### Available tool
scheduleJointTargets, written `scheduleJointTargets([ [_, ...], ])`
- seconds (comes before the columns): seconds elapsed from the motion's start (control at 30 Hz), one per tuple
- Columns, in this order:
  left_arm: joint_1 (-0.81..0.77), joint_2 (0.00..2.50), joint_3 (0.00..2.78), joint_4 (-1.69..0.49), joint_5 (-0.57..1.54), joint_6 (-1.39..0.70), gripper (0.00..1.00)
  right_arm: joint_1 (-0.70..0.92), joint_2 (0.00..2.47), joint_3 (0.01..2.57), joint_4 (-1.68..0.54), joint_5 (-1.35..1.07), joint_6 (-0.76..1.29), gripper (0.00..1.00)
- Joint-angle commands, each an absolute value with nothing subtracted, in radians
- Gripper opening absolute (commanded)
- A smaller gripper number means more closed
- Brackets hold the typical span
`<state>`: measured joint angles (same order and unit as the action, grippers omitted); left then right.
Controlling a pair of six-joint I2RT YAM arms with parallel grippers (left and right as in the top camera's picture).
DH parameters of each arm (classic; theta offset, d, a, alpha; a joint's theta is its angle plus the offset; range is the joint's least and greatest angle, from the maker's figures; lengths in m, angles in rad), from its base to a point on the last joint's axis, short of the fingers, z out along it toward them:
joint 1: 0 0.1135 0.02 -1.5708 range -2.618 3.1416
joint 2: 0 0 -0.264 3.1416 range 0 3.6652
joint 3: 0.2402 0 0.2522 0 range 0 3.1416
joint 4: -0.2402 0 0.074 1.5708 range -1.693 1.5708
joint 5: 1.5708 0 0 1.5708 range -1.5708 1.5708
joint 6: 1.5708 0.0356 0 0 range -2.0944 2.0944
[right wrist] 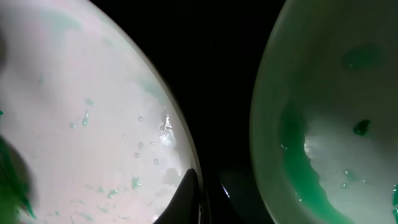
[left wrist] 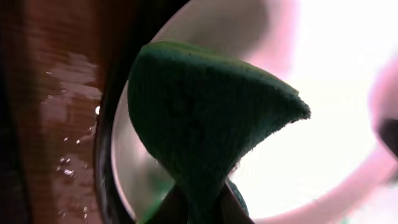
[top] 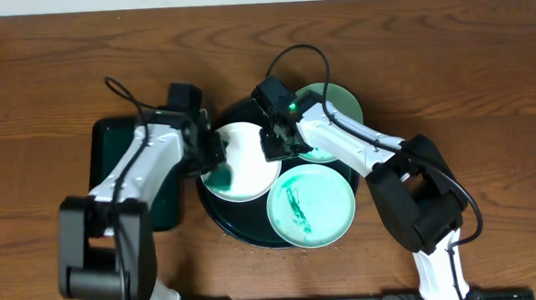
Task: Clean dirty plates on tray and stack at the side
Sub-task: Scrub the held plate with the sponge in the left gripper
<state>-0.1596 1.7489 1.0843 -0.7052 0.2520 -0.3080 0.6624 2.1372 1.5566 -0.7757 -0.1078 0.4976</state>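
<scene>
The round dark tray [top: 218, 215] holds three plates. The left white plate [top: 246, 160] has a teal smear at its front left. The front plate [top: 310, 205] has teal streaks. The back right plate [top: 337, 105] is pale mint with green residue. My left gripper [top: 209, 149] is shut on a dark green sponge [left wrist: 205, 118] held over the left plate [left wrist: 336, 93] near its left rim. My right gripper [top: 281, 142] is shut on that plate's right rim [right wrist: 81, 112], one finger on top of it [right wrist: 202, 199]. The back plate [right wrist: 336, 93] lies to its right.
A rectangular dark green tray [top: 111, 144] lies left of the round tray, partly under my left arm. Wet drops show on the wooden table [left wrist: 56, 124] beside the round tray's rim [left wrist: 106, 124]. Bare wood surrounds the trays.
</scene>
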Motion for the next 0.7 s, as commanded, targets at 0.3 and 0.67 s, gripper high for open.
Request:
scheduleJointTargets([
  [0.3,-0.260,1.863,1.082,-0.608,0.558,-0.150,0.07,0.657,2.153,1.576,-0.777,-0.087,0.512,0.01],
  [0.67,-0.215,1.863,1.093,-0.616,0.098,-0.379,0.07,0.657,2.153,1.576,-0.776,-0.086,0.512,0.01],
])
